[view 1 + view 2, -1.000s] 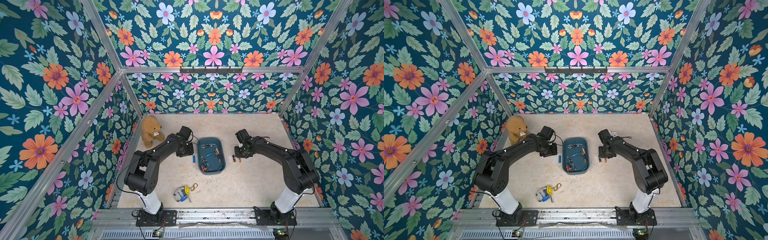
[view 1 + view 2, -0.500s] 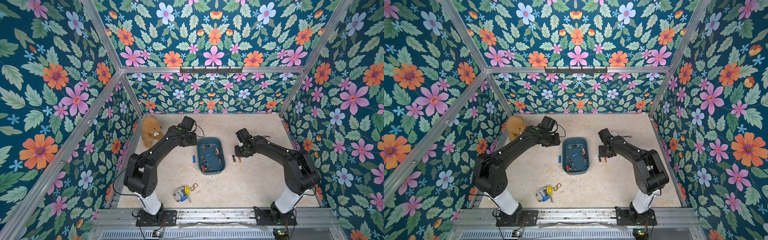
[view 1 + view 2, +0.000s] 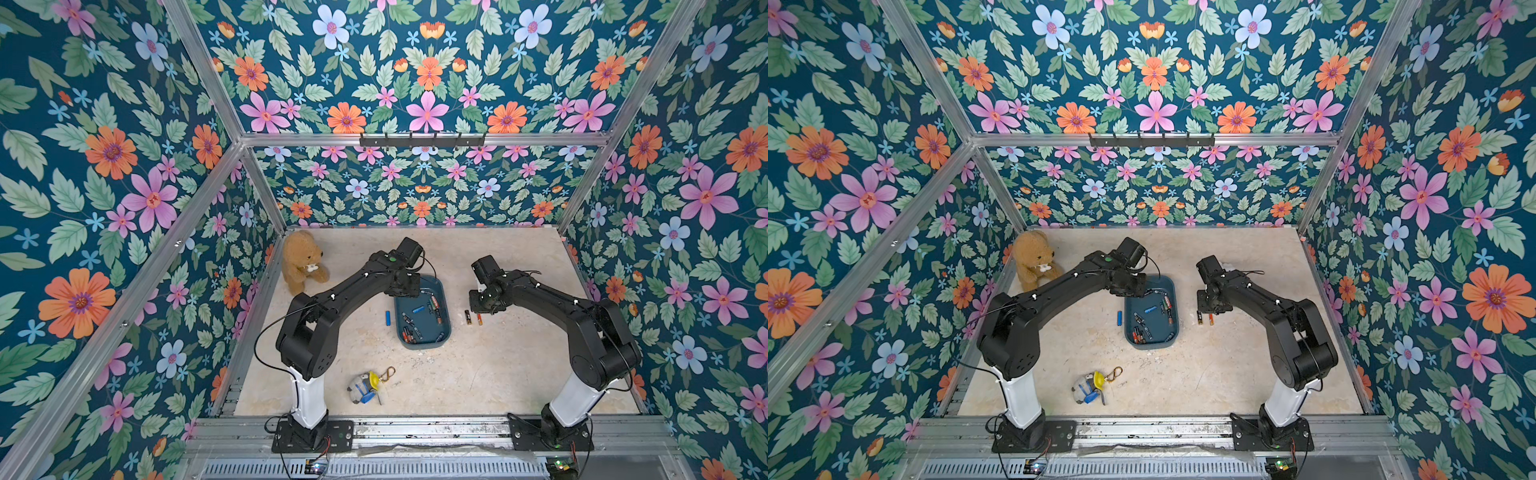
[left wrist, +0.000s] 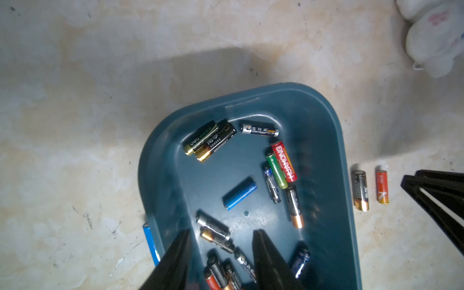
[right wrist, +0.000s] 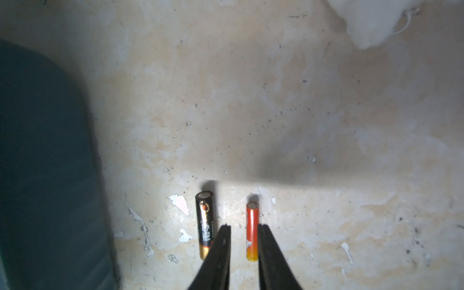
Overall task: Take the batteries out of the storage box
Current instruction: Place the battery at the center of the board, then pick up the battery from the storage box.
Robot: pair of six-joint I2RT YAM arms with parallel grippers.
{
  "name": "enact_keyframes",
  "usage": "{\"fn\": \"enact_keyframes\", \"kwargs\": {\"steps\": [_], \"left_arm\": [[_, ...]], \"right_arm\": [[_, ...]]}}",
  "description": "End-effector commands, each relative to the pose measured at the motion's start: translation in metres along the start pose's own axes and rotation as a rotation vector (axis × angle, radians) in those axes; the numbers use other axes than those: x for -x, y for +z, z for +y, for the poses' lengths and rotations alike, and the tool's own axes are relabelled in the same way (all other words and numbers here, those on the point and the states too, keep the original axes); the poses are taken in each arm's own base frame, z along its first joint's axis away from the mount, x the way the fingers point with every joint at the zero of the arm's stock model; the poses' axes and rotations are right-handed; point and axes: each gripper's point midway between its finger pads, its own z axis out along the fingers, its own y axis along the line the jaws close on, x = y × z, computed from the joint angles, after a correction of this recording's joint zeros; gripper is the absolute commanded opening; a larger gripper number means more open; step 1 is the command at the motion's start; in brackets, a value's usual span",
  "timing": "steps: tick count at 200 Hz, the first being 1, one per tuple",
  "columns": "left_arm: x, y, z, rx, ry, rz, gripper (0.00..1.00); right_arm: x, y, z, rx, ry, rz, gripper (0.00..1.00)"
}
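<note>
Beige mottled surface [image 3: 478,374] inside a floral-walled enclosure, shown in both top views with the two arms reaching in from 6 o'clock. At centre lies the storage box [image 3: 448,328], long axis running 12 to 6 o'clock.

Three cells already rest outside it. One blue battery [image 3: 387,318] lies just beside the box wall at 9 o'clock. At 3 o'clock of the box, a black-and-gold battery [image 5: 206,224] and an orange battery [image 5: 251,232] lie parallel and slightly apart.

Inside the box the remaining batteries [image 4: 283,164], more than a dozen, are spread from the 12 o'clock end down to a dense cluster near 7 o'clock, with a lone blue cell mid-floor.

Above the box hangs the left gripper [image 4: 221,233], its jaws moderately apart and empty. Low over the orange battery sits the right gripper [image 5: 244,226]. Its jaws are narrow but show a clear gap, and the cell lies loose on the surface between them, not clamped.

Judged from this layout, the task is in its early part. A small share has been removed and the bulk is left in the box. The next pick likely falls to the left arm.
</note>
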Motion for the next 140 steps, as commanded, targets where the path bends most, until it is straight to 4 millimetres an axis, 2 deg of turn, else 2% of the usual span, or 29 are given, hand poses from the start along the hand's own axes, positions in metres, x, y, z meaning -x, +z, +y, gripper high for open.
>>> {"fn": "enact_keyframes", "kwargs": {"steps": [1, 66, 140], "left_arm": [[-0.002, 0.009, -0.003, 0.009, 0.03, 0.014, 0.46], [-0.016, 0.044, -0.017, -0.021, 0.051, 0.082, 0.46], [-0.031, 0.062, -0.028, -0.033, 0.065, 0.119, 0.46]], "right_arm": [[0.0, -0.003, -0.002, -0.009, 0.004, -0.004, 0.25], [0.001, -0.003, -0.001, -0.005, 0.008, -0.001, 0.25], [0.001, -0.003, 0.0, 0.0, 0.011, 0.0, 0.25]]}}
